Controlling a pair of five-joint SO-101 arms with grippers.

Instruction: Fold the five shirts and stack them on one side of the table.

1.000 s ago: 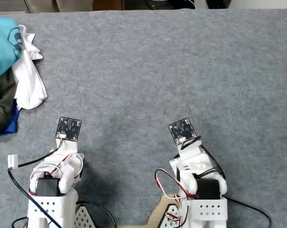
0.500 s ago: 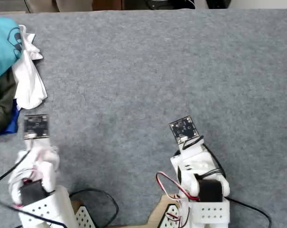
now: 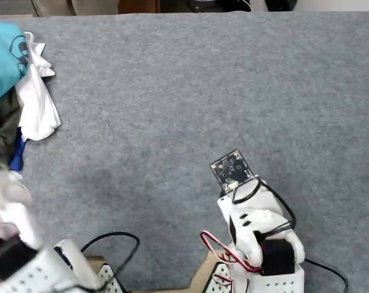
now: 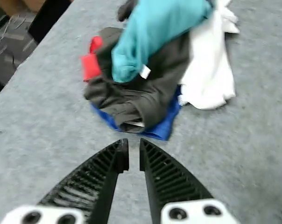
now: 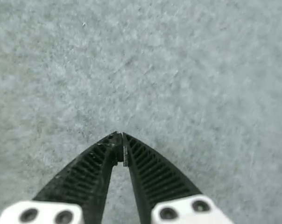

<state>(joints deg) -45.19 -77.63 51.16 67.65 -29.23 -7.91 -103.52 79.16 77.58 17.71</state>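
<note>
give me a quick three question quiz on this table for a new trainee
1. True or false: the teal shirt lies on top of the shirt pile.
2. The right gripper is: A open, B shut on nothing, C shut on a shirt.
3. Which gripper points at the pile?
Key: 1 true; 2 B; 3 the left gripper.
</note>
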